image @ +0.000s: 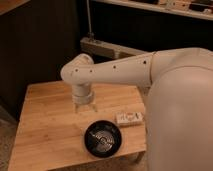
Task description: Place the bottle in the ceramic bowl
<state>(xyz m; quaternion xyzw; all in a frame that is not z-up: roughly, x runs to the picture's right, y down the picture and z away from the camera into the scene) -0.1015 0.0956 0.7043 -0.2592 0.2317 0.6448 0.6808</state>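
We see the gripper [84,108] at frame centre, pointing down, its fingers apart and empty.
Its smooth white arm reaches in from the right and bends down over the pale wooden bench [45,125]. The small cream bottle [129,118] lies flat at lower right, with the round, glossy black ceramic bowl [102,139] just below-left of it.

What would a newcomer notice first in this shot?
The big white arm dominates, reaching in from the right over the wooden table, with its gripper pointing down above the table's middle. The glossy black ceramic bowl sits near the front edge, to the front and right of the gripper. The small pale bottle lies on the table just behind and right of the bowl, not in it.
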